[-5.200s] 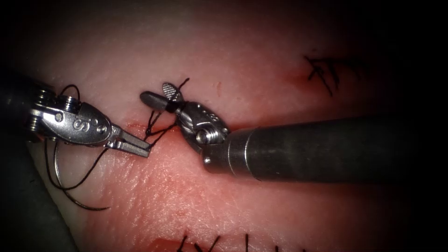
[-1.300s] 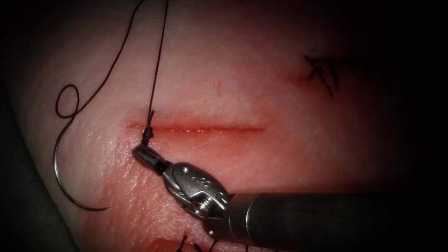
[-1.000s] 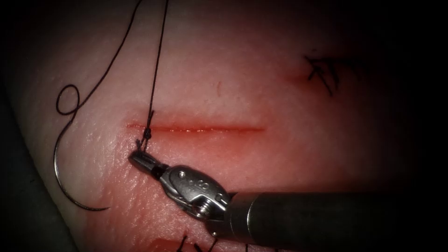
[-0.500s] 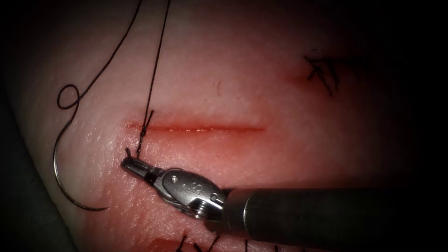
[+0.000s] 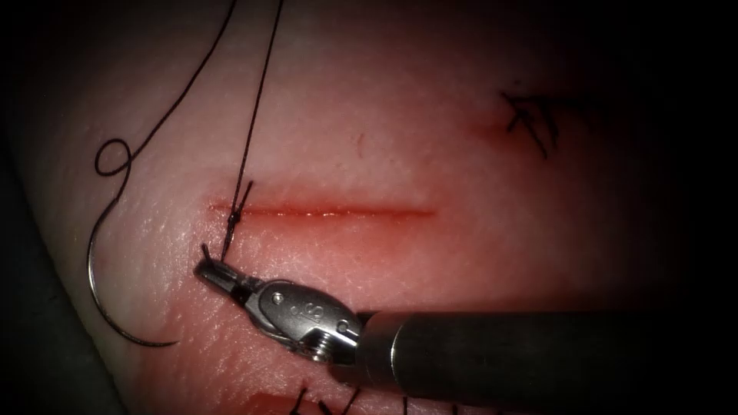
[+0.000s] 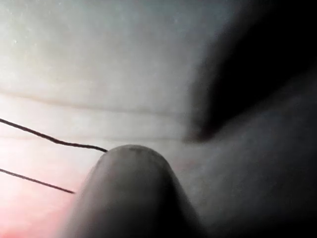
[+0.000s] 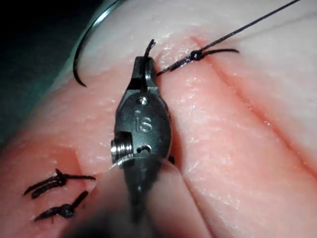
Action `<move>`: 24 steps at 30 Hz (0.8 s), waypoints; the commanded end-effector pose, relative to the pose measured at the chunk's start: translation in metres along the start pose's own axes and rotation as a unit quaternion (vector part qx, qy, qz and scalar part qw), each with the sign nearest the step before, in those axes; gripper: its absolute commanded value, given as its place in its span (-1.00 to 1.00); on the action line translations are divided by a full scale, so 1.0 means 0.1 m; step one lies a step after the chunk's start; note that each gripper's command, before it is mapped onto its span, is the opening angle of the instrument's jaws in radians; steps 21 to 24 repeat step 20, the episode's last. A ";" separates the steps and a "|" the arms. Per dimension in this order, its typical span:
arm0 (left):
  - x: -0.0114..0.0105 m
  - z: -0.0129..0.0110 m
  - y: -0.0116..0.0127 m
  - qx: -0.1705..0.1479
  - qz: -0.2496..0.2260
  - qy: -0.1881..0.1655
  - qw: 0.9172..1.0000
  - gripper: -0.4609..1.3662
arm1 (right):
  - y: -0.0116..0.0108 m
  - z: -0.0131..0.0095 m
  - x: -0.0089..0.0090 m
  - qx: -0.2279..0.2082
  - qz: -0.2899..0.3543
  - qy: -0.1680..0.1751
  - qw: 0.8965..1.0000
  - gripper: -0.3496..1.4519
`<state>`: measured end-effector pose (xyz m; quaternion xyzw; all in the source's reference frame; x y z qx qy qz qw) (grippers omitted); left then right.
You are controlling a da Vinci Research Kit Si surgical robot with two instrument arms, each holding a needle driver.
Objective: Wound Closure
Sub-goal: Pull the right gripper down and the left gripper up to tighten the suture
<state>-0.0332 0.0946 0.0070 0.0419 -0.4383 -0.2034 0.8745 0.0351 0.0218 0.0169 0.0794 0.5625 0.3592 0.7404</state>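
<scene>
The right tool sits nearest, its fingers pinching the thread just below the knot at the cut's left end. Farther left, the needle lies loose on the tissue.

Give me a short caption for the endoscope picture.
Right tool grips thread below the knot at the cut; needle lies free on tissue.

The tissue bears the loose needle and thread.
</scene>
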 end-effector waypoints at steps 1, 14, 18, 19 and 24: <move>0.000 0.000 0.000 -0.005 0.000 0.000 1.000 -0.88 | 0.000 -0.002 0.001 -0.002 -0.002 0.000 1.000 -1.00; 0.001 -0.001 -0.002 -0.006 0.000 0.001 1.000 -0.88 | 0.000 -0.001 0.001 -0.002 -0.013 0.000 1.000 -1.00; 0.002 -0.003 -0.006 -0.007 0.000 0.001 1.000 -0.88 | 0.000 0.000 0.002 -0.002 -0.016 0.000 1.000 -1.00; 0.002 -0.003 -0.007 -0.007 0.000 0.001 1.000 -0.88 | 0.000 0.000 0.002 -0.002 -0.016 0.000 1.000 -1.00; 0.002 -0.003 -0.007 -0.007 0.000 0.001 1.000 -0.88 | 0.000 0.000 0.002 -0.002 -0.016 0.000 1.000 -1.00</move>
